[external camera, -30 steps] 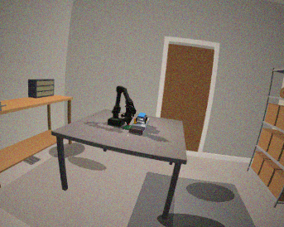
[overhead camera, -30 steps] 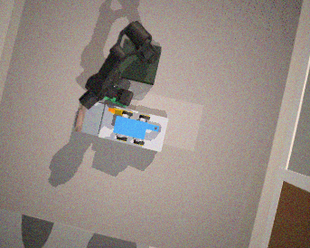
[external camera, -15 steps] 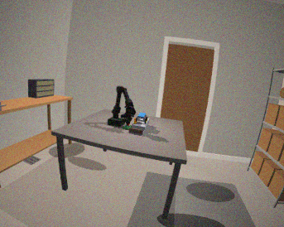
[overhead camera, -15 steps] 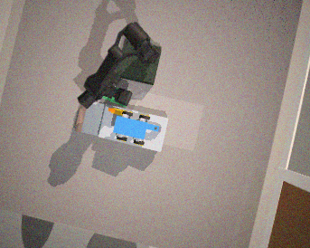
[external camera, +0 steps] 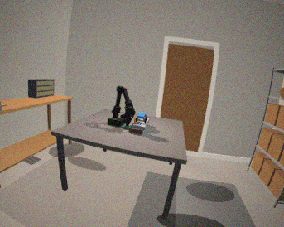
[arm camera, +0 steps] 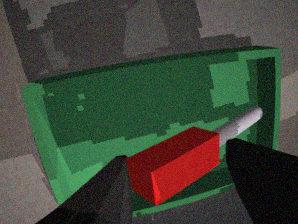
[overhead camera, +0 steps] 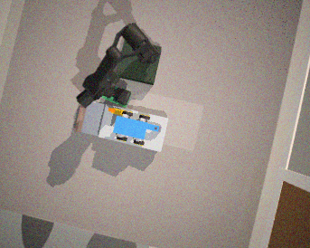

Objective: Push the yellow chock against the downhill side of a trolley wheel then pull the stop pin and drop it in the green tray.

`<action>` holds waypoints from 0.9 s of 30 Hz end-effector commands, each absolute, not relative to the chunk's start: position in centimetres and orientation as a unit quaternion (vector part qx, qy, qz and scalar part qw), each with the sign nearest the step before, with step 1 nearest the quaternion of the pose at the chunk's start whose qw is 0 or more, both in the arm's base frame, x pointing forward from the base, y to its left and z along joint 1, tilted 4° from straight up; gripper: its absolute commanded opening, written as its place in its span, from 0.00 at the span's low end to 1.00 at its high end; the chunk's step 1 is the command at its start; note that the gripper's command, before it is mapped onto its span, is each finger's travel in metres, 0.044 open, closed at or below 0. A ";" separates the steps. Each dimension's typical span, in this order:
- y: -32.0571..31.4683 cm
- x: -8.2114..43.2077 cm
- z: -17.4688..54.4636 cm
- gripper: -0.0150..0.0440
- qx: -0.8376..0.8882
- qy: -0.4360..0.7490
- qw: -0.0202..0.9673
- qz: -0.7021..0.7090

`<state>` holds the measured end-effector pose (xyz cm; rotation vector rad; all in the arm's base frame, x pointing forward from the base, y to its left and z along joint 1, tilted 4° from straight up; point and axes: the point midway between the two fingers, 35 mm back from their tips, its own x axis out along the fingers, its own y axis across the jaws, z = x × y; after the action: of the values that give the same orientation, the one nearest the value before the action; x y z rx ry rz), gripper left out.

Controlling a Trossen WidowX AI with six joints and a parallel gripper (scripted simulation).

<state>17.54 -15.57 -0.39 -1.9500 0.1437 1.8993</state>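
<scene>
The stop pin with its red head (arm camera: 175, 162) and pale shaft (arm camera: 246, 121) appears to lie aslant in the green tray (arm camera: 37, 115) (overhead camera: 108, 99), its shaft tip near one end wall. My gripper (arm camera: 178, 158) is partly open above it. The head shows between the fingertips, close to the left one; contact cannot be told. The blue trolley (overhead camera: 130, 128) (external camera: 142, 114) stands on the white ramp (overhead camera: 158, 142). The chock's orange handle (overhead camera: 112, 109) and yellow body (overhead camera: 118, 111) are at a wheel (overhead camera: 126, 114) on the trolley's tray side, seemingly touching it. The chock's base is too small to make out.
The dark base block (overhead camera: 141, 65) of the arm stands beside the ramp and tray. The ramp's grey section (overhead camera: 91, 119) and a brownish end piece (overhead camera: 79, 119) lie left of the trolley. All stand on the table (external camera: 94, 137).
</scene>
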 end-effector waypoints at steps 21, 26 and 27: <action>-16.1 17.4 -1.0 0.75 -0.700 0.052 0.206 0.682; -16.1 17.4 -1.0 0.83 -0.700 0.052 0.206 0.682; -16.1 17.4 -1.0 0.83 -0.700 0.052 0.206 0.682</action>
<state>17.36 -16.11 -1.07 -1.9492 0.1434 1.9001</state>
